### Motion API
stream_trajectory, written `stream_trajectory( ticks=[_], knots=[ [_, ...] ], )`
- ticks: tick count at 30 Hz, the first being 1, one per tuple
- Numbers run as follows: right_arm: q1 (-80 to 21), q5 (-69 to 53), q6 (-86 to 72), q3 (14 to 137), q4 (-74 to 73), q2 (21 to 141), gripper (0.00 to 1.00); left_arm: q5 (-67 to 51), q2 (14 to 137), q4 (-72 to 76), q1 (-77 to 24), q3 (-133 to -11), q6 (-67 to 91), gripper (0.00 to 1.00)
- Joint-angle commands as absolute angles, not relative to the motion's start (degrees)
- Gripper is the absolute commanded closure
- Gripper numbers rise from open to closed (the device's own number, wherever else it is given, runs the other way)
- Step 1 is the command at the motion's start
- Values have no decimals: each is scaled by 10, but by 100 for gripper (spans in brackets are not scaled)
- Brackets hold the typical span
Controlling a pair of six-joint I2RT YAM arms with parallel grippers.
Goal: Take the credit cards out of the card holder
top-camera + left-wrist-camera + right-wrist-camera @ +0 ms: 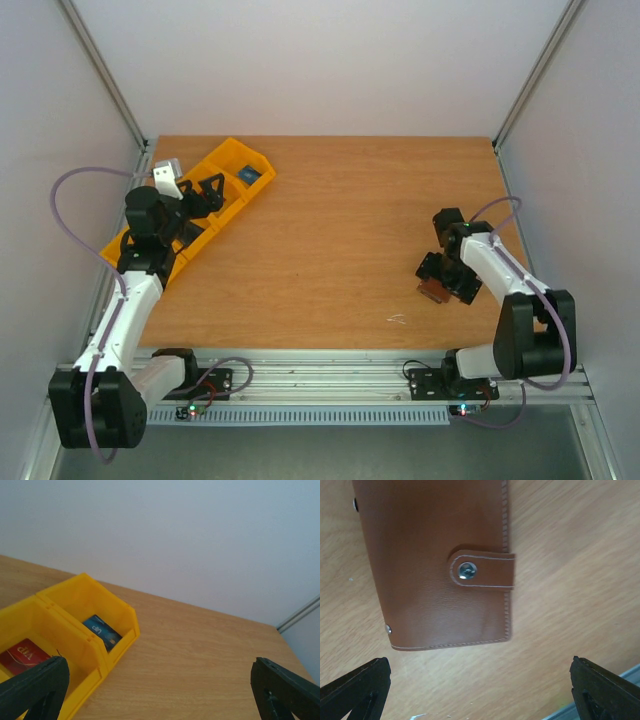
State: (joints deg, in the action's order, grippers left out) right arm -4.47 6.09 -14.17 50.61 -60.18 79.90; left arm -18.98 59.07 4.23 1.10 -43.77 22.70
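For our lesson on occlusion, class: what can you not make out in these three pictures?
- Wallet contents, right wrist view: it lies shut, clasp fastened. Its top is cut off by the frame.
- Wallet, top view: mostly hidden under the right gripper.
- Bins, top view: the left arm covers the near ones.
- Red card, left wrist view: cut off by the frame's left edge.
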Motion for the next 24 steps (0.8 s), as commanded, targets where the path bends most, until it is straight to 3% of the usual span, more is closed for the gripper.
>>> stream_trajectory(
  ticks=[1,24],
  knots=[
    [-50,37,-172,509,-560,844,2,-210,585,44,6,-445,240,1],
    [-40,24,-205,517,-465,956,2,-235,567,38,4,-420,209,1]
  ],
)
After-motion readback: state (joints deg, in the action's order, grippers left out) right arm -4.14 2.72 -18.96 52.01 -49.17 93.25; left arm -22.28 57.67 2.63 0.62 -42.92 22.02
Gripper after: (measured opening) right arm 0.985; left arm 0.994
